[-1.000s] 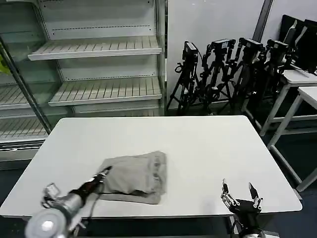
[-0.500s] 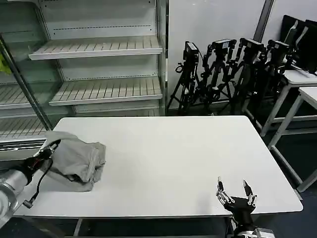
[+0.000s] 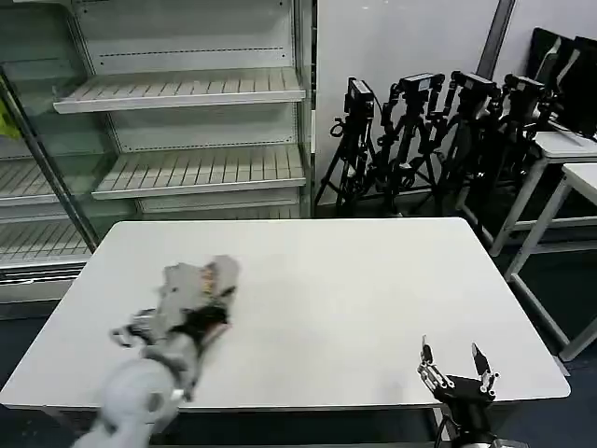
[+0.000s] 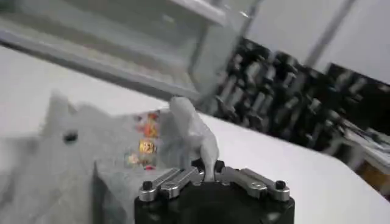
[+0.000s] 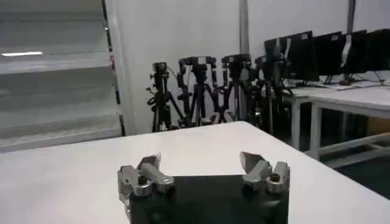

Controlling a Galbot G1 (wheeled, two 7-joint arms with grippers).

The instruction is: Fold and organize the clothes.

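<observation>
The light grey T-shirt is held up in the air over the left part of the white table, its coloured print showing. My left gripper is shut on a fold of the T-shirt; in the left wrist view the cloth rises in a ridge between the closed jaws of the left gripper. The colourful print shows on the cloth beyond the jaws. My right gripper stands open over the table's front right edge, nothing between the fingers of the right gripper.
A shelf unit stands behind the table on the left. Black tripods are lined up behind it at the back right, and white desks stand to the right. Bare tabletop spreads across the middle and right.
My left arm swung from the table's far left edge back toward the middle-left, carrying the T-shirt with it; the cloth now swings in the air with the print showing. The right gripper barely moved.
</observation>
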